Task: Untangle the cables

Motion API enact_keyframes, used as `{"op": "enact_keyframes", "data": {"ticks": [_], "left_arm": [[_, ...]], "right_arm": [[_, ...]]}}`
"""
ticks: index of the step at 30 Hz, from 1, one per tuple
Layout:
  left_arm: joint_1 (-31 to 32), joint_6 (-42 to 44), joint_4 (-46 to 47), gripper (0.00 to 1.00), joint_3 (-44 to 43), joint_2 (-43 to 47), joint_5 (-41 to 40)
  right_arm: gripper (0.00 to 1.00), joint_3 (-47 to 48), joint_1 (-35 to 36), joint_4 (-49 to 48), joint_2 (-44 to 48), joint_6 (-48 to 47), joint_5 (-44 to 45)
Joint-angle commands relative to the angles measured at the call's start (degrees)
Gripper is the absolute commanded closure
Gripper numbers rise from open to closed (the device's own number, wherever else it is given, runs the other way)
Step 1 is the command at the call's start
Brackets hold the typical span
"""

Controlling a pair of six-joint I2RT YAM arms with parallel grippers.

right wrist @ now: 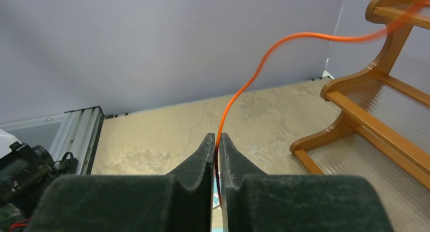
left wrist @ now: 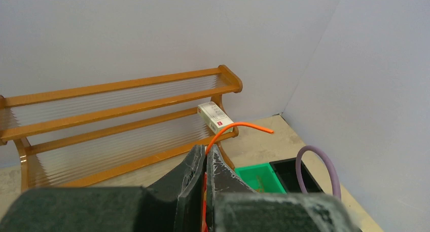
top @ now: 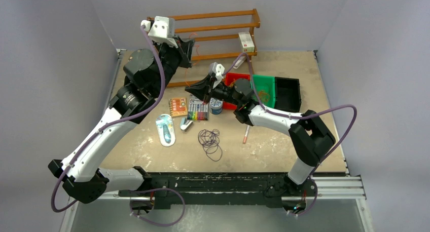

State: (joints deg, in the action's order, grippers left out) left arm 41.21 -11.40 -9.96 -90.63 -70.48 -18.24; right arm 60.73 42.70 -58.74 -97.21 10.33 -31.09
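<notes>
A thin orange-red cable (left wrist: 238, 125) is pinched between the fingers of my left gripper (left wrist: 210, 150), which is shut on it; a short end curls out past the tips toward the rack. The same orange cable (right wrist: 253, 75) rises from my right gripper (right wrist: 216, 138), also shut on it, and arcs off toward the rack. From above, the left gripper (top: 185, 47) is raised by the rack and the right gripper (top: 205, 93) hangs over the marker pack. A bunch of dark cable loops (top: 209, 141) lies on the table, nearer the front.
A wooden rack (top: 213, 27) stands at the back with a white box (top: 246, 41) on it. Red (top: 234, 79), green (top: 263, 89) and black (top: 287, 92) bins sit at the right. A marker pack (top: 198, 110), orange packet (top: 177, 107), tin (top: 216, 106) and pen (top: 245, 136) lie mid-table.
</notes>
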Motion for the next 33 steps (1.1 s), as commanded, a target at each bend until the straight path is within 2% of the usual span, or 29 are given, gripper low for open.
{"op": "enact_keyframes", "data": {"ticks": [1, 7, 11, 14, 17, 23, 33], "left_arm": [[-0.3, -0.2, 2.3, 1.00, 0.9, 1.5, -2.1], [-0.4, -1.4, -0.4, 0.99, 3.6, 0.6, -8.2], [-0.6, -4.5, -1.1, 0.85, 7.0, -0.1, -7.3], [-0.7, -6.7, -0.7, 0.69, 10.3, -0.1, -5.6], [-0.8, -8.3, -0.5, 0.58, 12.6, 0.2, -4.7], [-1.1, -9.5, -0.4, 0.43, 15.8, 1.7, -4.7], [-1.6, -11.4, 0.5, 0.42, 22.7, 2.2, -2.5]], "right_arm": [[0.98, 0.4, 0.1, -2.4, 2.6, 1.7, 0.2], [1.00, -4.3, 0.0, 3.0, 10.1, 3.2, 1.9], [1.00, -7.0, -0.1, 9.2, 15.8, 4.4, 5.8], [1.00, -8.5, -0.9, 12.6, 19.6, 5.3, 8.0], [1.00, -9.0, -2.5, 16.0, 22.5, 6.8, 10.9], [1.00, -10.6, -9.9, 20.7, 26.3, 12.5, 12.1], [1.00, -9.9, -17.9, 29.9, 29.9, 12.7, 14.4]]}}
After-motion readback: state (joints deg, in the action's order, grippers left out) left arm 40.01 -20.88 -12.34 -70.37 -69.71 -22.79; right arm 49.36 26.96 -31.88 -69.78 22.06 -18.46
